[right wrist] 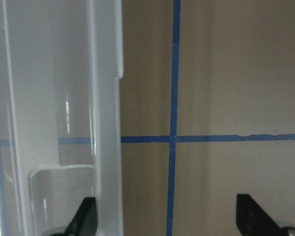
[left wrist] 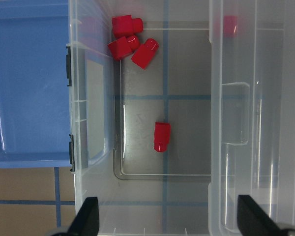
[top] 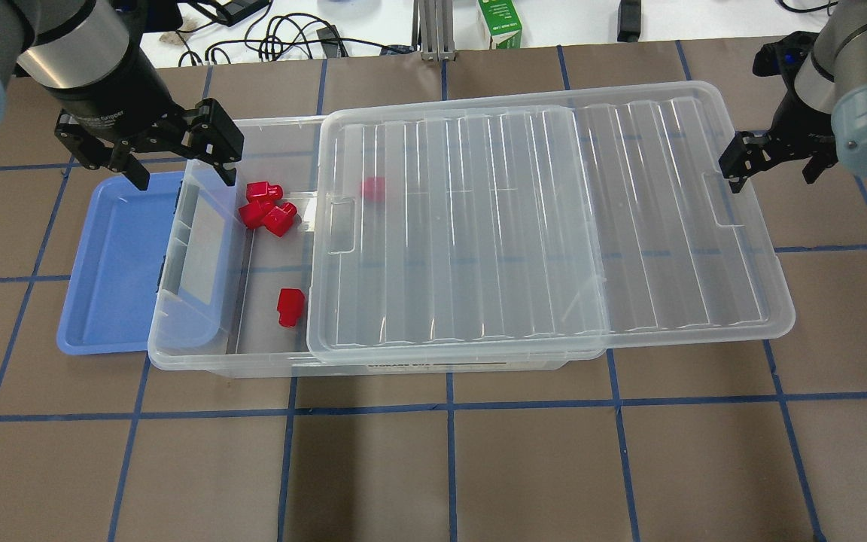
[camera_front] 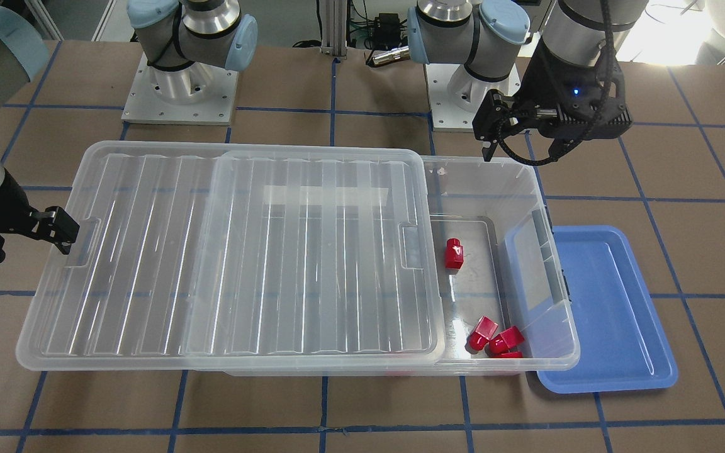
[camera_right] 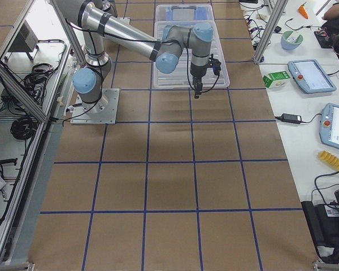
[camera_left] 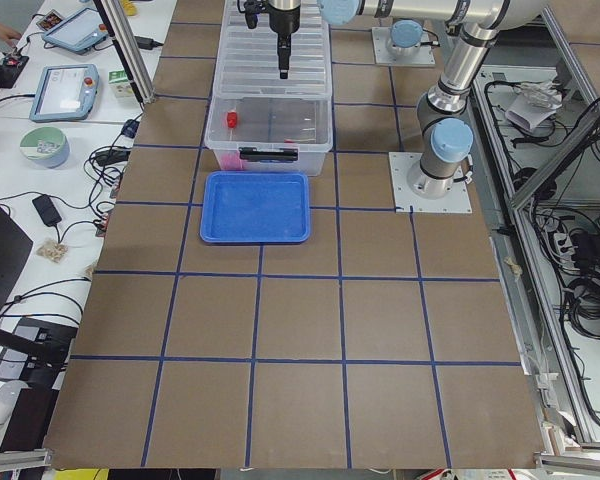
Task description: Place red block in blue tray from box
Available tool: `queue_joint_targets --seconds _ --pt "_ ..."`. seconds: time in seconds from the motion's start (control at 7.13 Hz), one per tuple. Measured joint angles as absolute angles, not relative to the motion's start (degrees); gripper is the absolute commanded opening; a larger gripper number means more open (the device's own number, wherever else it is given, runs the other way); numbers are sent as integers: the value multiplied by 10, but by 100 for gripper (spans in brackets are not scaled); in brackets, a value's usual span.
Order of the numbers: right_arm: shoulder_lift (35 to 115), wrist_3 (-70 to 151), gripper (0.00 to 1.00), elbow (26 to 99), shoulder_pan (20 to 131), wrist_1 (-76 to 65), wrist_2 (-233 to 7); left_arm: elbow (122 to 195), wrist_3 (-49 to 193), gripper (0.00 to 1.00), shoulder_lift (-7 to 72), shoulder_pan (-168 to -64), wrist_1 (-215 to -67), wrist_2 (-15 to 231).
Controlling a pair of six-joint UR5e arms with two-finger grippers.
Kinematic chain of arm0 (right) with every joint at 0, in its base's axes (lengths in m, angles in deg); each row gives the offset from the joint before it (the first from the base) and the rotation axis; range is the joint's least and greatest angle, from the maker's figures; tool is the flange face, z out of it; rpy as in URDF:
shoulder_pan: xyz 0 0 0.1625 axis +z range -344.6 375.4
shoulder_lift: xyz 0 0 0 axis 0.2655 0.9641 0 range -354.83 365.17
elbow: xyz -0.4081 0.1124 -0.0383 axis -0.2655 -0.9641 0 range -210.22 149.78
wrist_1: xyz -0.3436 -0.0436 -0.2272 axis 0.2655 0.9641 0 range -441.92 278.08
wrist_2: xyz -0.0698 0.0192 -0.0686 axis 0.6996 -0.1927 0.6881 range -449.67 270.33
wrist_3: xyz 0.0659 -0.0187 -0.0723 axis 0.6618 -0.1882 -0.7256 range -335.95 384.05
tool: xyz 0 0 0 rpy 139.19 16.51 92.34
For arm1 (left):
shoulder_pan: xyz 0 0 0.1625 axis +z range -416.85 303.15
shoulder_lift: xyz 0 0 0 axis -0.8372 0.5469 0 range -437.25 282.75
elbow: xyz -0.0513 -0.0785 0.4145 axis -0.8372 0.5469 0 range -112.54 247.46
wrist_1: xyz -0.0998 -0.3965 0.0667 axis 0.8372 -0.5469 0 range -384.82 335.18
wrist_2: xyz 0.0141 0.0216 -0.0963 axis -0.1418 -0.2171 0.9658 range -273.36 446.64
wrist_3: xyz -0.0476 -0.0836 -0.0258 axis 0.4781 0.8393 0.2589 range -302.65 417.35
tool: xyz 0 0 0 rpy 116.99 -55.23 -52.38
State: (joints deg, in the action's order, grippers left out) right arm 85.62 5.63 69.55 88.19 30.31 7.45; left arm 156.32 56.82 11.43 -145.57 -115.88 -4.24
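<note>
The clear box [top: 200, 360] stands mid-table. Its ribbed lid [top: 539, 226] is slid toward my right, so the left end is uncovered. Inside, one red block [top: 290, 307] lies alone, also seen in the left wrist view [left wrist: 162, 136]. Three more are clustered in a far corner [top: 264, 211], and another shows blurred under the lid [top: 373, 188]. The empty blue tray [top: 114, 263] lies partly under the box's left end. My left gripper [top: 181, 175] is open and empty above the uncovered end. My right gripper [top: 772, 172] is open, straddling the lid's right edge [right wrist: 108, 147].
A green carton [top: 500, 22] and cables lie beyond the table's far edge. The two arm bases [camera_front: 180, 94] stand on the near side of the box. Tablets and a bowl sit on side benches [camera_left: 65, 92]. Brown table with blue tape lines lies around the box.
</note>
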Motion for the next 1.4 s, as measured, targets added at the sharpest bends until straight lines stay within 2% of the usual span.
queue_joint_targets --seconds 0.7,1.12,1.4 --pt "876 52 100 684 874 295 49 1563 568 100 114 -1456 -1159 -42" --pt "926 102 100 596 933 189 10 1569 558 100 131 -1453 -1136 -39" --pt "929 178 100 550 1003 134 8 1619 533 100 159 -1450 -1054 -37"
